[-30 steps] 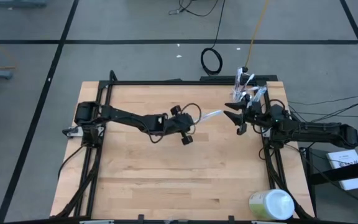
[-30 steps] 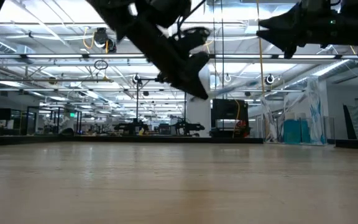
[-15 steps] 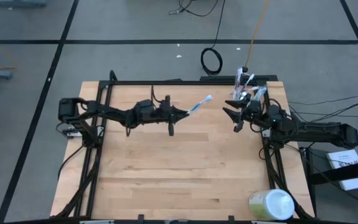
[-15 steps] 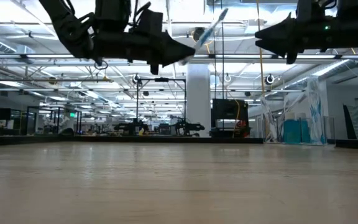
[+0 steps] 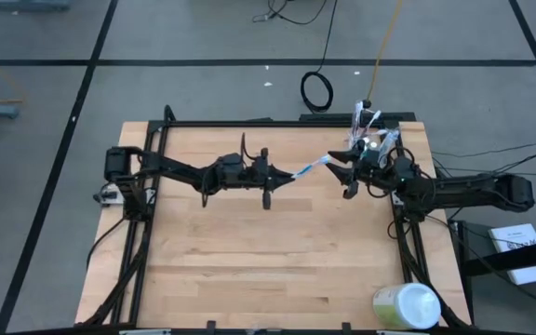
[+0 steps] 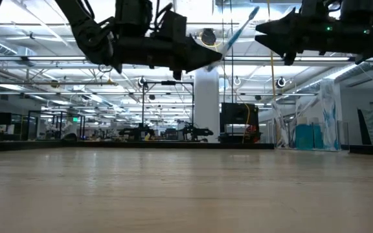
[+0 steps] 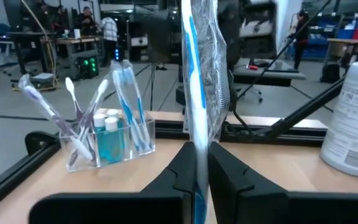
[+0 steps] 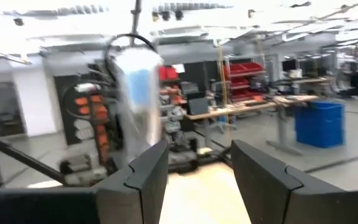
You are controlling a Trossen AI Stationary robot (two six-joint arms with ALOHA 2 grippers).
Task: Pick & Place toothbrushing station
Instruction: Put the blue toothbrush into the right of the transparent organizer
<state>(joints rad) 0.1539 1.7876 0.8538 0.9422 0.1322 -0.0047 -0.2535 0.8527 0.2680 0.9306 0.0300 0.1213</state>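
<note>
My left gripper (image 5: 285, 175) is high above the table's middle, shut on a blue toothbrush in a clear wrapper (image 5: 311, 167). The brush sticks out toward the table's right, slanting upward in the low view (image 6: 238, 29). My right gripper (image 5: 341, 175) is open a little higher, just past the brush's free end. The wrapped brush (image 8: 138, 93) shows blurred beyond its fingers; I cannot tell whether they touch it. The clear plastic cup (image 5: 368, 140) stands at the table's far right corner, holding several toothbrushes and white-capped bottles of teal liquid. My left gripper pinches the wrapped toothbrush's handle end (image 7: 200, 163) between its two fingers. The fingers point level toward the table's right and lie along the brush. The brush is lifted clear of the table and slants upward beyond the fingertips.
A large pale green-and-white round container (image 5: 406, 305) stands at the table's near right corner and shows in the left wrist view (image 7: 356, 118). A black frame runs along the table's left, far and right edges (image 5: 249, 123). The bare wooden top (image 5: 249, 261) lies below both arms.
My left gripper has drawn back toward the table's left and far side, turned level, then gone right toward my right gripper, carrying the toothbrush. The brush's free end now reaches my right gripper, which has shifted a little toward the table's left.
</note>
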